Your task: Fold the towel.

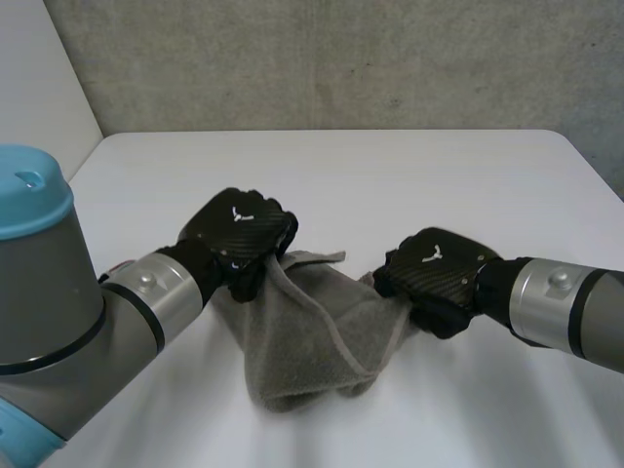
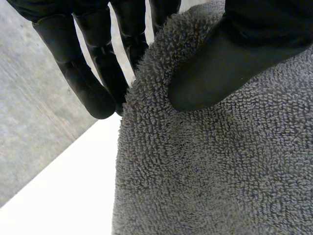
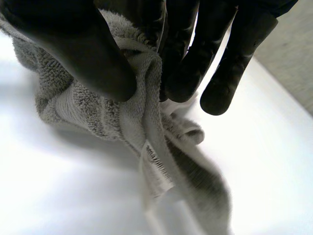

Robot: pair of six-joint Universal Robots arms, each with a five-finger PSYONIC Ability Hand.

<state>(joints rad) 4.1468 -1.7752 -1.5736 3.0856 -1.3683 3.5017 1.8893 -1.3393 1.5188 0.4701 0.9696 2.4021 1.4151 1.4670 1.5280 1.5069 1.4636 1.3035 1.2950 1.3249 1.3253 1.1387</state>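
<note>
Now the grey towel [image 1: 312, 341] sags bunched onto the middle of the table [image 1: 390, 175], the left hand [image 1: 239, 234] and right hand [image 1: 434, 273] each pinching an upper edge. Spreading them apart evenly should draw it taut before folding.

Both arms angle inward at the near middle; left hand [image 1: 239, 234] and right hand [image 1: 434, 273] each pinch the towel [image 1: 312, 341], thumb against fingers.

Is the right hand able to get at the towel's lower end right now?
Probably not yet: the right hand is shut on the towel at one side, the left hand at the other. Otherwise the way down looks free.
</note>
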